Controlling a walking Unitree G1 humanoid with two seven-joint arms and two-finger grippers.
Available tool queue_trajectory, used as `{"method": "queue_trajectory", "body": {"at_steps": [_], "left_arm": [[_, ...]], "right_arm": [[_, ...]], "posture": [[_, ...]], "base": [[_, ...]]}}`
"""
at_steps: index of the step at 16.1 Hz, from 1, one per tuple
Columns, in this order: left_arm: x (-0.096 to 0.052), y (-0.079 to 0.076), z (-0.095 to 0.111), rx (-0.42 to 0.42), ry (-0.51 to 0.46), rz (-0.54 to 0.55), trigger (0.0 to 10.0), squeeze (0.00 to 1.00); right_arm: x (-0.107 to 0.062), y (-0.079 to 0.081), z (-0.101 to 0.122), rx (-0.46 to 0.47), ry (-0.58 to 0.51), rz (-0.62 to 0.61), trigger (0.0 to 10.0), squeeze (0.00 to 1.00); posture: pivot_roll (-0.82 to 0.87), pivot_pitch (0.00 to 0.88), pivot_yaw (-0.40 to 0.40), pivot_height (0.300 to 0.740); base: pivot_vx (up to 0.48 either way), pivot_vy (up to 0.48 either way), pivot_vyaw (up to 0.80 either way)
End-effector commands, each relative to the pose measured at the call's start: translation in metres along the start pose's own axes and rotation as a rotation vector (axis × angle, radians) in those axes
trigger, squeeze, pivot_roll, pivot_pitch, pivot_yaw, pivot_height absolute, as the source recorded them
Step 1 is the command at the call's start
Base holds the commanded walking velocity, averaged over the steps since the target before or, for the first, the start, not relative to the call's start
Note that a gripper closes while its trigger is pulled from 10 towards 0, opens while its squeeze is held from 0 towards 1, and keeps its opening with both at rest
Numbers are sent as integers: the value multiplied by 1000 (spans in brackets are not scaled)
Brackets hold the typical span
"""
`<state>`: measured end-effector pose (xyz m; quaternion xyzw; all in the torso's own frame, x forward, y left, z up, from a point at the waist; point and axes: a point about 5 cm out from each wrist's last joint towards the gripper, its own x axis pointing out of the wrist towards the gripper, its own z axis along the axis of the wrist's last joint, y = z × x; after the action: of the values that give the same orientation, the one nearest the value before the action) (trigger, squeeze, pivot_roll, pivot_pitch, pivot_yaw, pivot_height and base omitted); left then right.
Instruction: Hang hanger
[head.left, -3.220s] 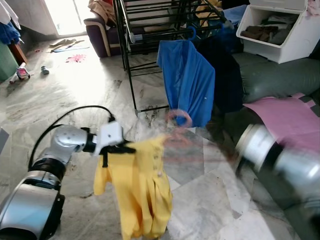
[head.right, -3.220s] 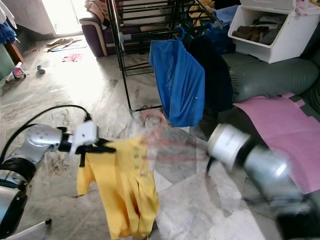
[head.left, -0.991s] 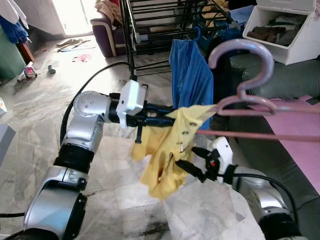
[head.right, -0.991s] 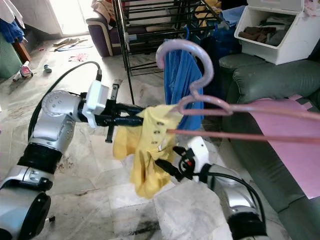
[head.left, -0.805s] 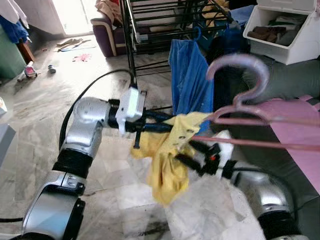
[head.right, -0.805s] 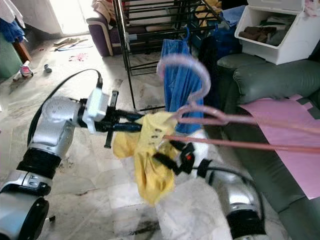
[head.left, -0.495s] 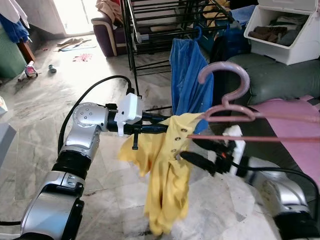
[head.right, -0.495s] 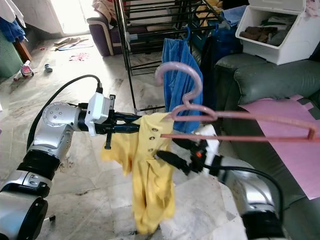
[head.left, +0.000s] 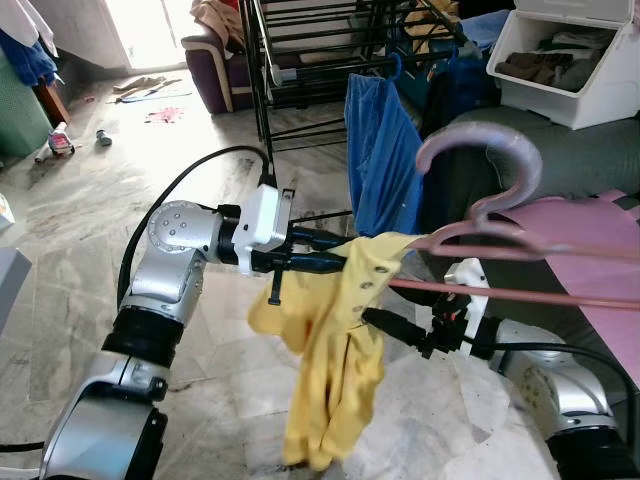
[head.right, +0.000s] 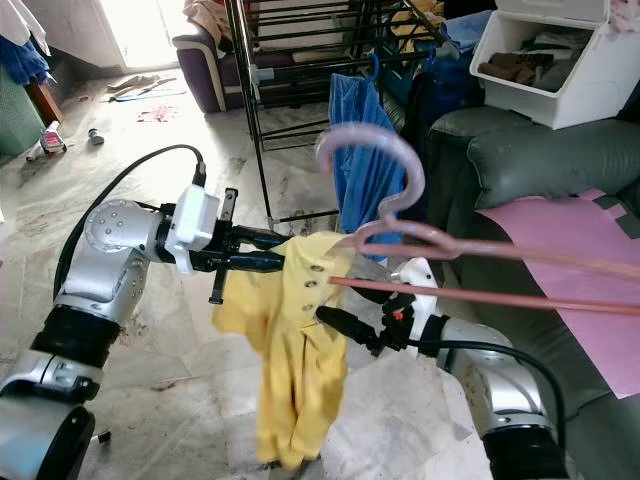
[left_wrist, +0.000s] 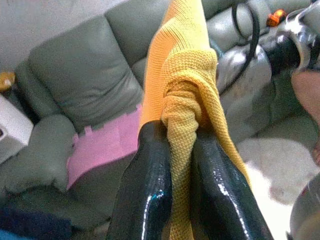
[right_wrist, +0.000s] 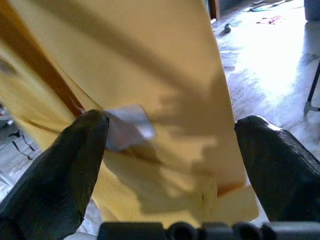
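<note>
A yellow shirt (head.left: 335, 370) hangs over the floor from its shoulder, bunched between the fingers of my left gripper (head.left: 322, 263), which is shut on it; the left wrist view shows the cloth (left_wrist: 187, 65) pinched tight. A pink hanger (head.left: 480, 160) floats close to the camera, its hook up. Its lower bar (head.left: 500, 292) runs from the right edge into the shirt's neck. What holds the hanger is hidden. My right gripper (head.left: 392, 325) is open just right of the shirt, its fingers (right_wrist: 70, 165) spread around the yellow cloth (right_wrist: 150, 60).
A black drying rack (head.left: 262, 110) stands behind with a blue shirt (head.left: 385, 150) hanging on it. A grey sofa (head.left: 570, 150) with a pink mat (head.left: 590, 230) and a white bin (head.left: 570, 60) lies to the right. A purple armchair (head.left: 215, 60) sits at the back.
My left arm rose from low with the shirt. In the last half second the hanger's hook slid right and my right gripper dropped a little beside the shirt.
</note>
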<state>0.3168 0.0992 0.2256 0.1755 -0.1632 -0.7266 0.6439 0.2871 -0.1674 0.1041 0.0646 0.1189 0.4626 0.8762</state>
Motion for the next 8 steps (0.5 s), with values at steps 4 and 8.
{"method": "queue_trajectory", "body": {"at_steps": [4,8], "left_arm": [[14,-3,27,-7,-121,-8,0,0],[35,-7,55,-33,-255,-17,0,0]], "right_arm": [[10,-7,1,-61,-17,-76,10000,0],[23,-6,-12,26,-33,-91,10000,0]], "posture": [[21,20,47,740],[28,19,43,740]], "base": [[0,0,0],[0,0,0]]}}
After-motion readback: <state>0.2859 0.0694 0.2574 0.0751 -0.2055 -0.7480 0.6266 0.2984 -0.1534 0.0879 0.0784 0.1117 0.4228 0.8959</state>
